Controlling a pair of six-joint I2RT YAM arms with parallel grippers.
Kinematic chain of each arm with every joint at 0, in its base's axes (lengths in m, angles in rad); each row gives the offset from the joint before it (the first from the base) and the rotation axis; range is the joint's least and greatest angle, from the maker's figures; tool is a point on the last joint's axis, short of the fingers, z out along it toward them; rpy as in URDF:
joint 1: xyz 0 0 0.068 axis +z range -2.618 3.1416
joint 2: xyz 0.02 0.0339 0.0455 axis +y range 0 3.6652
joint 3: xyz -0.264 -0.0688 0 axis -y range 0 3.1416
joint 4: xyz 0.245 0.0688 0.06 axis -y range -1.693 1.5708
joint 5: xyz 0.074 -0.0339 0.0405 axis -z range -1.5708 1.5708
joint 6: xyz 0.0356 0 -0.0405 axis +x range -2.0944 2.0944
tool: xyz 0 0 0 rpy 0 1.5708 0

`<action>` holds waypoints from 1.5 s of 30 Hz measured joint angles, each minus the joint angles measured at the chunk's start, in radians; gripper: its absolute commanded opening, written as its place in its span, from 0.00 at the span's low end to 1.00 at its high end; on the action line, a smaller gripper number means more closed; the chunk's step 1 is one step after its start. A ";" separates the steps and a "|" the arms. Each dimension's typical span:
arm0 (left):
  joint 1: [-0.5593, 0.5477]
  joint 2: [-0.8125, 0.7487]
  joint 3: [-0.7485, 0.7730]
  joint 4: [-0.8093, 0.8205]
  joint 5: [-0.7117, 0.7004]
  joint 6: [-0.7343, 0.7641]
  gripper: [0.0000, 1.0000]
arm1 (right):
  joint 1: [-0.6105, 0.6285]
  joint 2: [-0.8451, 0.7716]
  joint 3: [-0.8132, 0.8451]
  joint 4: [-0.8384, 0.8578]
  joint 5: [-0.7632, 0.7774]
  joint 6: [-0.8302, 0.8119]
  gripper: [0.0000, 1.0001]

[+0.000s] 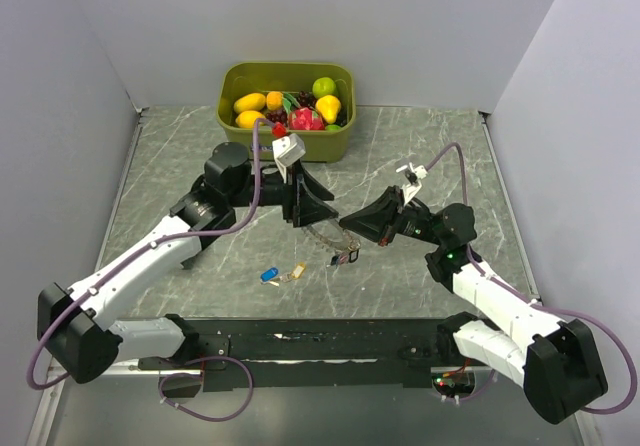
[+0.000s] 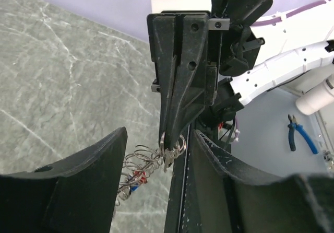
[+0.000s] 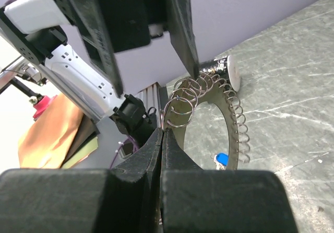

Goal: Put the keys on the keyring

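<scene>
Right gripper (image 3: pixel 163 131): jaws fully closed, tips pinching one wire loop of the keyring (image 3: pixel 206 84), lower centre of the right wrist view.

Left gripper (image 1: pixel 308 222): jaws partly open and astride the ring. One finger (image 3: pixel 182 29) has its tip on the coil's upper end; the other finger (image 3: pixel 99 34) stands clear of it.

Keyring hangs between both grippers, mid-frame in the top view, above the table (image 1: pixel 440 156).

Blue key (image 1: pixel 268 275) and yellow key (image 1: pixel 297 271) lie loose on the table, lower left of the ring.
</scene>
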State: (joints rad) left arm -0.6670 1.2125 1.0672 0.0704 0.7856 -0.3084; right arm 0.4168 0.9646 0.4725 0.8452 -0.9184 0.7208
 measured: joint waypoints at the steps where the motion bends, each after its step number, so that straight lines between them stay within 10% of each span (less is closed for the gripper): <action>1: 0.000 0.000 0.018 -0.029 -0.002 0.010 0.58 | 0.000 0.004 0.001 0.000 -0.001 0.000 0.00; 24: -0.009 0.103 0.180 -0.370 0.008 0.189 0.42 | 0.001 0.017 0.005 -0.003 -0.010 -0.005 0.00; 35: -0.038 0.124 0.208 -0.400 0.012 0.222 0.01 | 0.001 0.018 0.005 -0.014 -0.014 -0.006 0.00; 45: -0.050 0.133 0.243 -0.455 0.003 0.246 0.01 | 0.002 0.018 0.006 -0.024 -0.011 -0.008 0.00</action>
State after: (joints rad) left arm -0.7166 1.3457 1.3102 -0.3847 0.7891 -0.0628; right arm 0.4183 0.9821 0.4782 0.8211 -0.9298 0.7132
